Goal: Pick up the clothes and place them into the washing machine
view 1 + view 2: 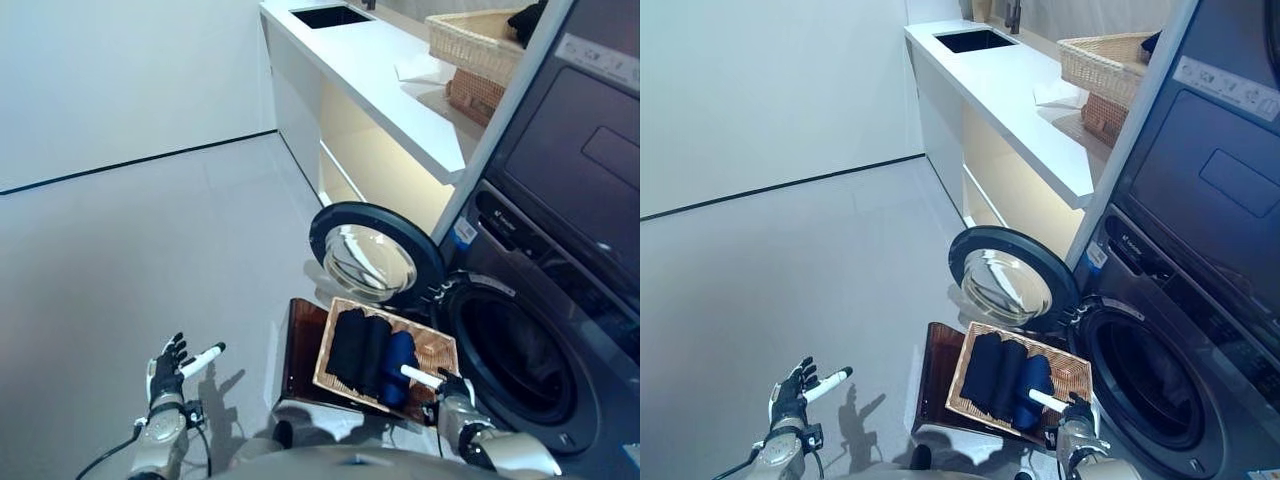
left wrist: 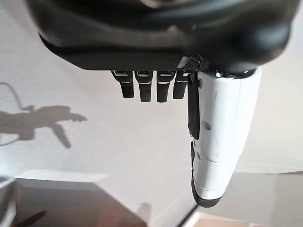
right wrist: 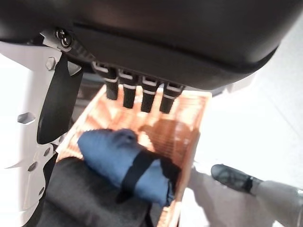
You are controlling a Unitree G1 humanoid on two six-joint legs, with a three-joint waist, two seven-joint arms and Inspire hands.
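Observation:
A shallow wicker basket (image 1: pixel 437 352) rests on a low dark brown box (image 1: pixel 300 345) in front of the washing machine (image 1: pixel 560 300). The machine's round door (image 1: pixel 372 255) stands open and the drum opening (image 1: pixel 520 365) is dark. In the basket lie rolled black clothes (image 1: pixel 352 345) and a rolled blue garment (image 1: pixel 397 362) with my hand's shadow across it. My right hand (image 1: pixel 452 392) is open just above the basket's near corner, its fingers (image 3: pixel 142 97) straight over the blue roll (image 3: pixel 118 153) and holding nothing. My left hand (image 1: pixel 165 378) is open and empty over the floor at the lower left.
A long white counter (image 1: pixel 370 70) with a sink (image 1: pixel 330 15) runs along the back. A second wicker basket (image 1: pixel 470 40) holding a dark cloth stands on it beside the machine. Pale grey floor (image 1: pixel 150 260) lies to the left.

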